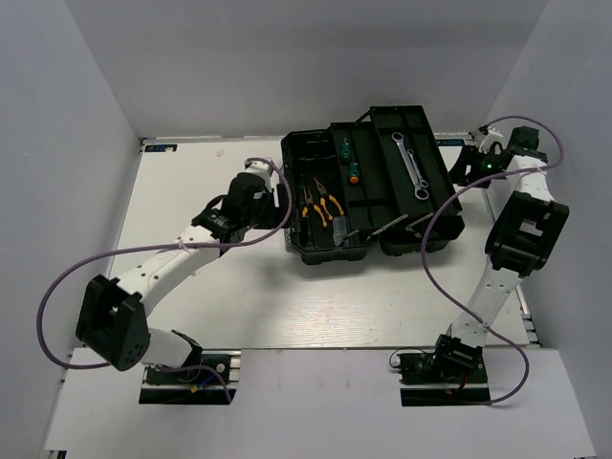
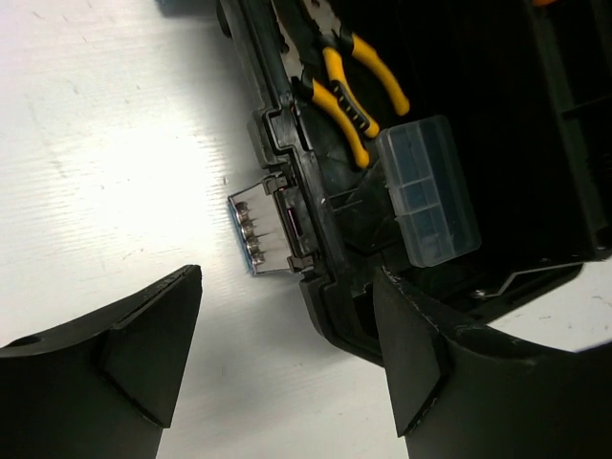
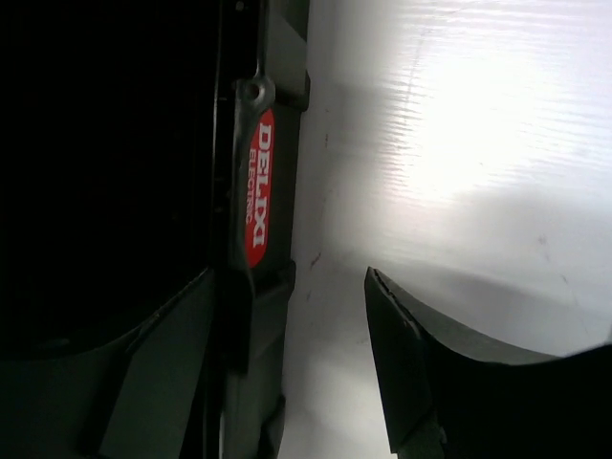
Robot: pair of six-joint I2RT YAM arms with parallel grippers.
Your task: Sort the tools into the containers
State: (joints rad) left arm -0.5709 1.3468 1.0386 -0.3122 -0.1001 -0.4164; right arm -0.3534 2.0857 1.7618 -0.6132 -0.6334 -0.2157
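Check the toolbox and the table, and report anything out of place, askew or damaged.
Nothing stands out. The toolbox lies open on the table, with the pliers, the screwdrivers and the wrenches each in a separate compartment. No damage or spill shows.

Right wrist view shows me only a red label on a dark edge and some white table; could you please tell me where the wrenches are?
Observer: The wrenches lie in the right half of the open toolbox.
Operator: Thank you. And the pliers?
Observer: Two yellow-handled pliers lie side by side in the left half, next to a small clear box.
Operator: Is the left arm holding anything?
Observer: No. The left gripper has its jaws apart and empty, by the toolbox's metal latch.
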